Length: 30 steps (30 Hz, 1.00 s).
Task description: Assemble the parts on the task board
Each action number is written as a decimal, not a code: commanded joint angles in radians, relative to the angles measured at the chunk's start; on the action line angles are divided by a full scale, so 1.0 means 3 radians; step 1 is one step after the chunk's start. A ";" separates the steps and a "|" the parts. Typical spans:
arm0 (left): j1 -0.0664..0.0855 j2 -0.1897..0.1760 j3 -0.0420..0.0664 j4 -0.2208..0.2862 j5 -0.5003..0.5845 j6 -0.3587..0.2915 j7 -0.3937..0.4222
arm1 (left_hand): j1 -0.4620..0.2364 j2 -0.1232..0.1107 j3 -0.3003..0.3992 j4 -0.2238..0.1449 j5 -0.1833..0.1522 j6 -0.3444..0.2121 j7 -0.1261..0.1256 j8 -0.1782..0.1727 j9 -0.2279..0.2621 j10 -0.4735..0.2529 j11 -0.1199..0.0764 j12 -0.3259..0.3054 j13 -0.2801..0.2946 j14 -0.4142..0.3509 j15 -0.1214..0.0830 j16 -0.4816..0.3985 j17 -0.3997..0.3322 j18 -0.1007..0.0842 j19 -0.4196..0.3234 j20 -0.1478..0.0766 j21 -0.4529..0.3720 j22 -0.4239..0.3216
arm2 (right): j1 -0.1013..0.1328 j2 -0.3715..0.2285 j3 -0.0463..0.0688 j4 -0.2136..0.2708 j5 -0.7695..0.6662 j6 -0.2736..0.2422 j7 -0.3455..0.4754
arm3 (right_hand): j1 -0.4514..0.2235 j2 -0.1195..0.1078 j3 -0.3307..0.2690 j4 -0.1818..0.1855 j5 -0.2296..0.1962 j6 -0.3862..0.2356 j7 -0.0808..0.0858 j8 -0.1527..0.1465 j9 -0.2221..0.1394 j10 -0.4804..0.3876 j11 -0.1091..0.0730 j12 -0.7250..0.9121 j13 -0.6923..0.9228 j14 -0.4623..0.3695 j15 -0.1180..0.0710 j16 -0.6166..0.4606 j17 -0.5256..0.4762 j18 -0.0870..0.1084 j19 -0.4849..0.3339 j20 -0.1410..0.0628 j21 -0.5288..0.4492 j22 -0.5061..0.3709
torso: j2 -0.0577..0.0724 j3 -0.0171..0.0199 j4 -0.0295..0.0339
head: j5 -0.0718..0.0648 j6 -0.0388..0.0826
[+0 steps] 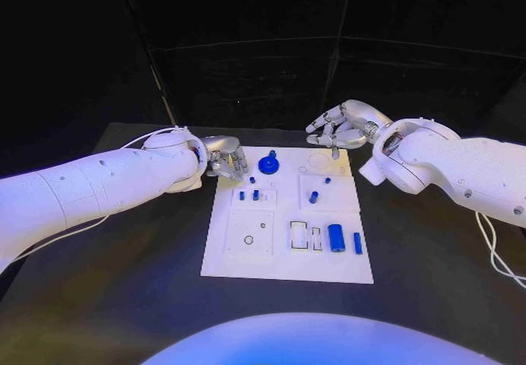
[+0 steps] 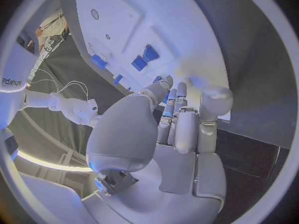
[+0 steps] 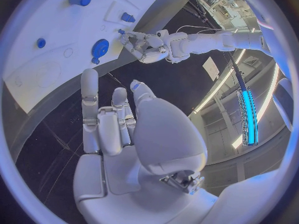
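Lab: black table (image 1: 131, 304), task board (image 1: 287, 251) (robot rig).

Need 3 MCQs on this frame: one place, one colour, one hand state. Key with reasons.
1. Where is the round blue knob on the board?
A. far edge, by the left hand
B. near edge
C. off the board

2. What colour is the board?
A. black
B. white
C. blue

3. What does the right hand hold?
A. the knob
B. a cylinder
C. nothing

Key: 1 A, the knob lies at the far edge beside the left hand. 2 B, a white plate on the black table. 3 C, its fingers are apart and bare in the right wrist view.
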 commanded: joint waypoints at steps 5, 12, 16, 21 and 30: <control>0.0010 -0.0189 0.0004 0.0131 0.0837 -0.0533 0.0341 | -0.0021 -0.0045 0.0065 -0.0006 0.0001 0.0090 0.0015 0.0011 0.0008 -0.0007 0.0013 -0.0019 0.0009 -0.0115 0.0029 -0.0179 -0.0336 0.0049 -0.0134 0.0006 -0.0334 -0.0280 | -0.0022 -0.0037 -0.0001 0.0001 -0.0894 0.0019 -0.0124 | 0.0213 -0.0119 0.0395 -0.0091 -0.0193 0.0215 -0.0010 0.0025 -0.0008 -0.0087 0.0001 -0.1023 -0.0874 0.0094 -0.0020 -0.0125 -0.0142 0.0018 0.0015 -0.0023 -0.0034 -0.0029 | -0.0004 0.0000 -0.0007 | -0.0092 0.0034; 0.0007 -0.0394 -0.0001 0.0395 0.1979 -0.0805 0.0837 | 0.0050 -0.0004 0.0140 -0.0054 0.0028 0.0256 -0.0010 0.0099 0.0030 0.0181 -0.0041 0.0121 0.0073 -0.0128 -0.0011 -0.0224 -0.0412 0.0067 -0.0151 -0.0023 -0.0418 -0.0346 | -0.0131 -0.0081 -0.0006 0.0027 -0.1655 -0.0076 -0.0143 | 0.0266 -0.0259 0.0759 -0.0231 -0.0355 0.0356 -0.0017 0.0027 -0.0014 0.0163 0.0001 -0.1466 -0.1351 0.0122 -0.0025 -0.0087 -0.0079 0.0019 0.0023 -0.0033 0.0022 0.0001 | -0.0011 -0.0010 0.0002 | -0.0238 0.0080; -0.0002 -0.0489 -0.0004 0.0522 0.2518 -0.0805 0.1170 | 0.0039 -0.0006 0.0150 -0.0053 0.0024 0.0231 0.0000 0.0085 0.0018 0.0139 -0.0029 0.0117 0.0074 -0.0144 -0.0004 -0.0241 -0.0433 0.0063 -0.0160 -0.0024 -0.0432 -0.0352 | -0.0188 -0.0083 -0.0007 0.0022 -0.2000 -0.0048 -0.0250 | 0.0154 -0.0345 0.0824 -0.0214 -0.0450 0.0310 0.0007 -0.0023 -0.0025 0.0094 0.0036 -0.1653 -0.1506 0.0112 0.0008 -0.0113 -0.0115 0.0009 0.0006 -0.0012 0.0030 0.0007 | -0.0009 -0.0005 0.0005 | -0.0268 0.0108; -0.0013 -0.0585 -0.0008 0.0654 0.3091 -0.0765 0.1434 | -0.0007 -0.0015 0.0139 -0.0031 0.0020 0.0210 0.0014 0.0075 0.0009 0.0070 -0.0007 0.0100 0.0067 -0.0216 0.0016 -0.0332 -0.0607 0.0085 -0.0227 -0.0011 -0.0592 -0.0482 | -0.0249 -0.0076 -0.0009 -0.0010 -0.2313 0.0108 -0.0411 | -0.0019 -0.0506 0.0778 -0.0147 -0.0684 0.0191 0.0042 -0.0115 -0.0020 -0.0069 0.0108 -0.1864 -0.1693 0.0097 0.0063 -0.0152 -0.0166 0.0012 -0.0011 0.0045 0.0005 -0.0010 | -0.0007 -0.0009 0.0011 | -0.0308 0.0133; -0.0045 -0.0651 -0.0011 0.0738 0.3442 -0.0704 0.1592 | -0.0033 -0.0012 0.0129 -0.0016 0.0020 0.0200 0.0018 0.0075 0.0006 0.0048 0.0001 0.0112 0.0070 -0.0323 0.0027 -0.0459 -0.0837 0.0129 -0.0346 0.0002 -0.0859 -0.0698 | -0.0338 -0.0058 -0.0010 -0.0017 -0.2437 0.0159 -0.0448 | -0.0036 -0.0515 0.0772 -0.0143 -0.0701 0.0212 0.0059 -0.0122 -0.0015 -0.0093 0.0125 -0.1907 -0.1764 0.0100 0.0077 -0.0148 -0.0160 0.0016 -0.0004 0.0062 -0.0002 -0.0018 | -0.0006 0.0005 -0.0011 | -0.0298 0.0174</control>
